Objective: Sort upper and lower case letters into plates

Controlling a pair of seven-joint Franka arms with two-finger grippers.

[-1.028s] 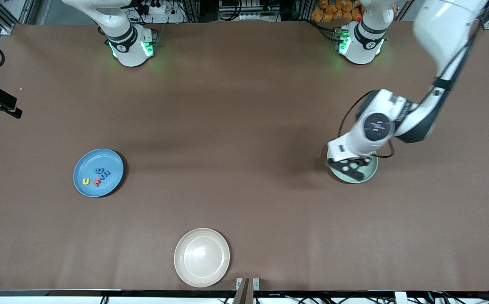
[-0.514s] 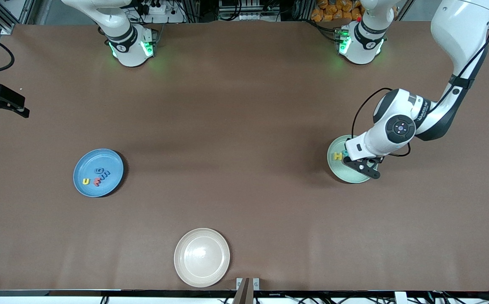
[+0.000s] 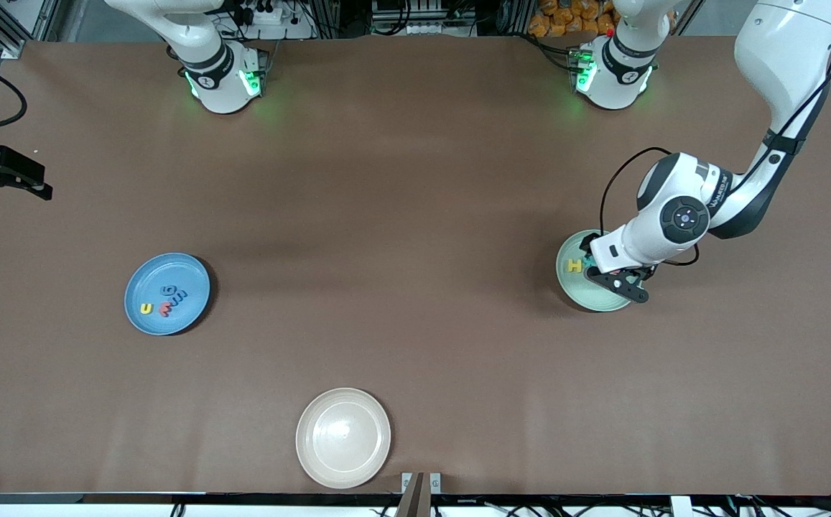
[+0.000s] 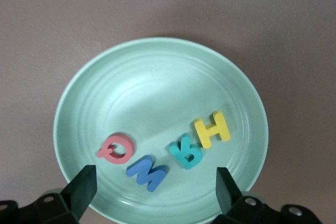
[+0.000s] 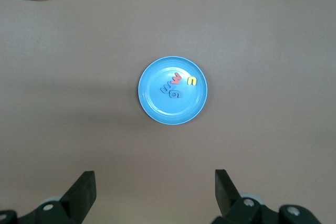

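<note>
Brown surface under both arms: your left gripper hangs over the mint green plate at the left arm's end, jaws apart, four letters lying in it. Your right gripper waits, jaws apart, high over the blue plate. You'll see the white plate nearest the front camera.
</note>
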